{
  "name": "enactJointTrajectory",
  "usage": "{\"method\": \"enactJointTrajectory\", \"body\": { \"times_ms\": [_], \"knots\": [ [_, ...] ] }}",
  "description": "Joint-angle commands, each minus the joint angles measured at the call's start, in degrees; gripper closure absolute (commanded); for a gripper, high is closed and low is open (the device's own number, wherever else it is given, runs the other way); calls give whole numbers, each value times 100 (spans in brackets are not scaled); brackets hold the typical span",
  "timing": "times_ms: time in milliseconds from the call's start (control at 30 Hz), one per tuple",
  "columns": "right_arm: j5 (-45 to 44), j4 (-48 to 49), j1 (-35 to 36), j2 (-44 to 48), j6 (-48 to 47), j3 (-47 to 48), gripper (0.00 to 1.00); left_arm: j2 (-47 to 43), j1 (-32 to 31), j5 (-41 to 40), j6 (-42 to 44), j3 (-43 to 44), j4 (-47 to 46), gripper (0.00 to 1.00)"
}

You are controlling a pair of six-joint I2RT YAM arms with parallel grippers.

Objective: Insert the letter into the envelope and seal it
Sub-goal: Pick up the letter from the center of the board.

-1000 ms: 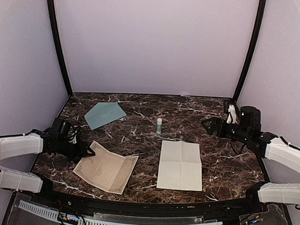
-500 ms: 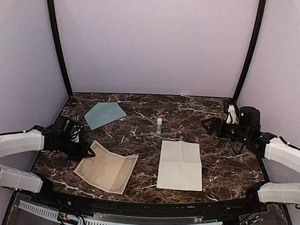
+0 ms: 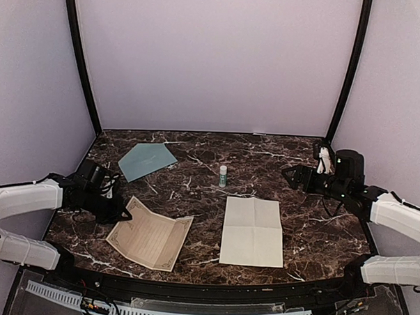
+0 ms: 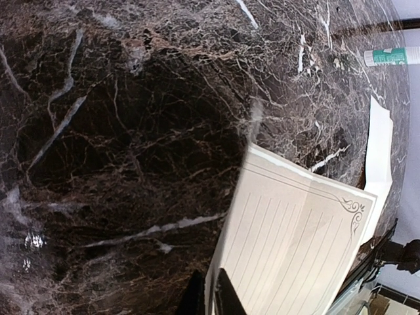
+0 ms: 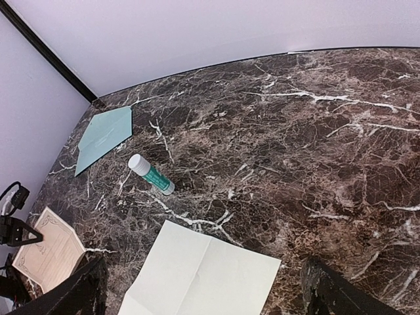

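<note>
Blue-grey envelope (image 3: 147,160) lay beyond the left gripper (image 3: 127,213), near the desk's (image 3: 266,153) far-left corner, long axis running near-left to far-right. Left gripper pinched the letter (image 3: 149,237); right gripper (image 3: 287,176) stood spread.

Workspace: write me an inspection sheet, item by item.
surface: dark brown marble-pattern table, flat, no spills seen.
job's things: pale blue-grey paper envelope lying flat at back left; beige lined letter with ornate border at front left, creased, its left edge lifted.
clutter: small white-and-green glue stick, apparently upright, mid-table; plain white creased paper sheet flat at front, right of centre.
grippers: left pincer shut on the letter's left edge; right pincer open, empty, above the back right.
cables: thin black cable loop by the left wrist.
surroundings: plain lilac walls, black corner poles.
</note>
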State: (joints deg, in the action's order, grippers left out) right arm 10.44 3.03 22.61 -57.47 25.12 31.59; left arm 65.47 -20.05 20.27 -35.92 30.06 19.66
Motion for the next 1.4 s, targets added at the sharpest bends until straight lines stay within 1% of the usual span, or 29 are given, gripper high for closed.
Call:
{"method": "enactJointTrajectory", "body": {
  "times_ms": [0, 33, 67, 233, 400, 567, 667, 800, 967, 1133, 1367],
  "knots": [
    [-61, 180, 24, 75, -61, -14, 1, -79, -54, -53, 136, 203, 178, 97],
    [-67, 181, 25, 82, -54, -5, 1, -112, -62, -73, 146, 220, 178, 100],
    [-56, 174, 27, 85, -52, 8, 1, -157, -78, -104, 171, 255, 187, 100],
    [-41, 87, 30, 118, -27, 130, 1, -494, -135, -212, 229, 419, 13, 100],
    [67, -11, 28, 199, 135, 402, 1, -964, -209, -357, 223, 780, -767, 100],
    [455, 177, 56, 195, 438, 751, 1, -928, -327, -276, 265, 1171, -1662, 100],
    [642, 403, 180, 146, 589, 889, 1, -725, -421, 16, 356, 1395, -2291, 100],
    [657, 588, 436, 18, 646, 1010, 1, -483, -614, 350, 516, 1765, -2838, 100],
    [849, 976, 733, -342, 735, 1081, 1, -282, -801, 934, 585, 2068, -3667, 100],
    [1000, 1371, 1010, -730, 774, 1226, 1, -103, -905, 1326, 623, 2396, -4042, 100],
    [1330, 1869, 1158, -1214, 751, 1472, 1, 33, -958, 1936, 448, 2606, -4650, 100]
  ]
}}
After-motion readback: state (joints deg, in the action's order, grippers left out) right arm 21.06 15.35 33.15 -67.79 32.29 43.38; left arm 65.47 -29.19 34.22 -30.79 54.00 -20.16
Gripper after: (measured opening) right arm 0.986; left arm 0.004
